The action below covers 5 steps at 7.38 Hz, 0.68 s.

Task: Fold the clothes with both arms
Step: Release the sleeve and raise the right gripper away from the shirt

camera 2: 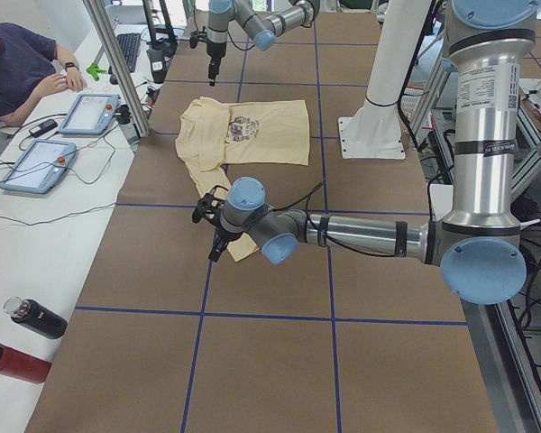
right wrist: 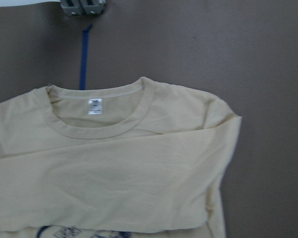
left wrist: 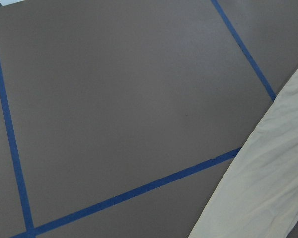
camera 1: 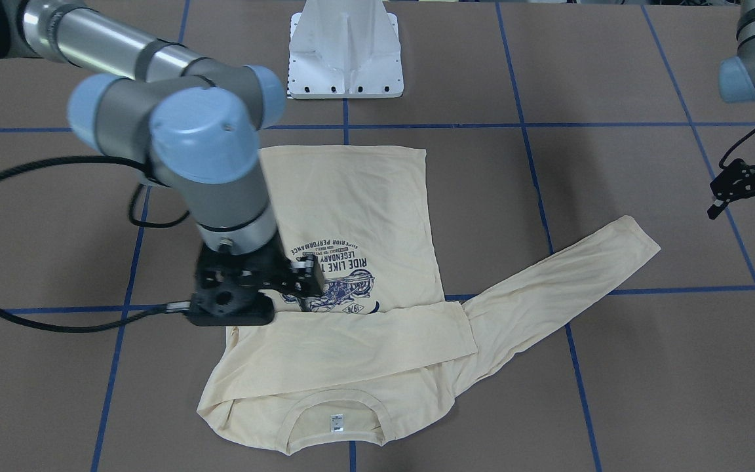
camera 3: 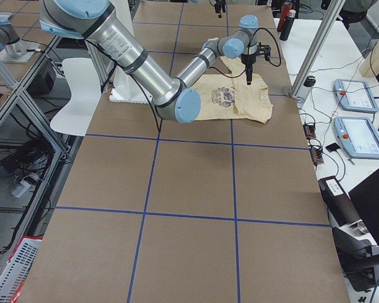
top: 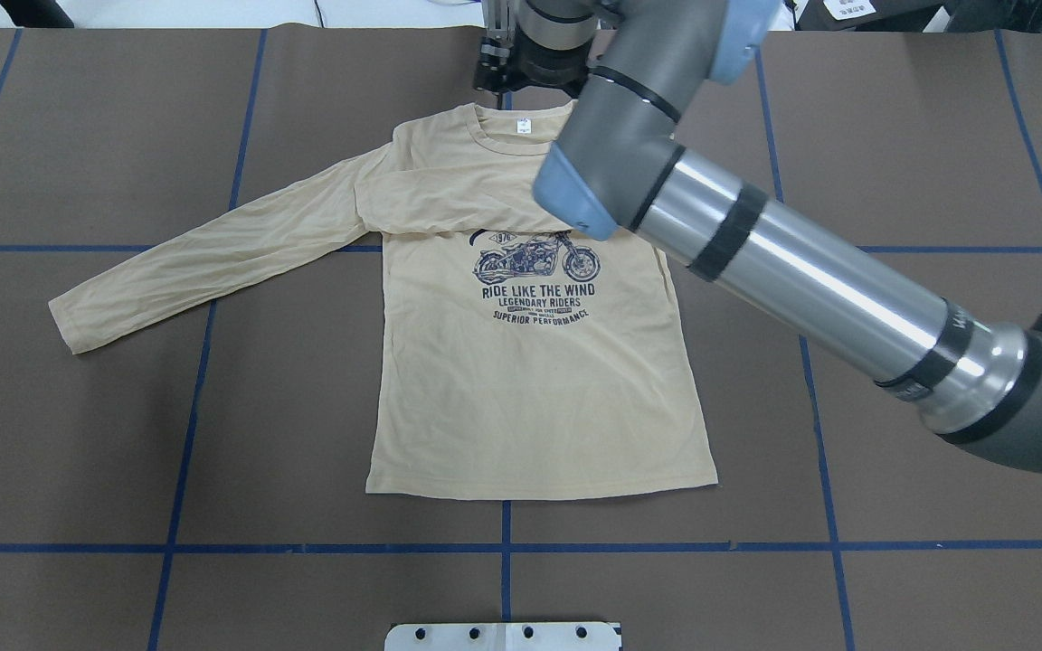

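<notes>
T-shirt (top: 539,398) is laid flat, one sleeve (camera 1: 351,351) folded across; the outstretched sleeve (top: 213,258) is likely gripped next by the wide-open left hand (camera 1: 744,216); the right hand's opening cannot be told.

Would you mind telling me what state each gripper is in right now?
Left gripper: open, holding nothing.
Right gripper: above the T-shirt print; open or shut cannot be told.

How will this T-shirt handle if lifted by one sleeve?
Probably floppy: the T-shirt lies flat with soft wrinkles, the folded sleeve draped across its chest. Likely light; the outstretched sleeve would lift first and the body drag behind.
</notes>
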Each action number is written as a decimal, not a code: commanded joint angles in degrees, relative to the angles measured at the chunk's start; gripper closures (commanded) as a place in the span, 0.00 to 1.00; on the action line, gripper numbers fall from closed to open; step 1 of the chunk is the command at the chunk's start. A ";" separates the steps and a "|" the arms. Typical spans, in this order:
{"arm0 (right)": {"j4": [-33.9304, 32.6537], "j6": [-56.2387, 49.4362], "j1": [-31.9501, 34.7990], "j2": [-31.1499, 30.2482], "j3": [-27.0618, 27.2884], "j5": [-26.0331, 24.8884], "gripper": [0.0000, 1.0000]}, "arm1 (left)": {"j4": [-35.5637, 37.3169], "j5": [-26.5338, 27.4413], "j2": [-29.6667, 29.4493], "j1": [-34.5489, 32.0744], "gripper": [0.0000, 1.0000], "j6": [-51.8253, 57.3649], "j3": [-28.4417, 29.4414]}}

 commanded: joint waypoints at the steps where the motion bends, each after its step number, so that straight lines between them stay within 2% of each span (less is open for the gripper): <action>1: -2.60 -12.53 6.91 -15.86 14.46 5.83 0.00 | -6.22 5.42 1.36 7.21 0.00 -9.60 0.06; 3: -1.90 -20.98 8.95 -27.83 21.68 6.21 0.00 | -6.68 8.18 2.23 11.19 0.00 -11.13 0.14; 4: 0.45 -21.62 8.96 -32.84 24.41 6.04 0.00 | -7.12 11.58 2.32 13.81 0.00 -12.09 0.14; 5: 5.35 -21.71 8.96 -36.89 24.87 6.21 0.00 | -7.21 14.49 2.32 16.89 0.00 -14.19 0.14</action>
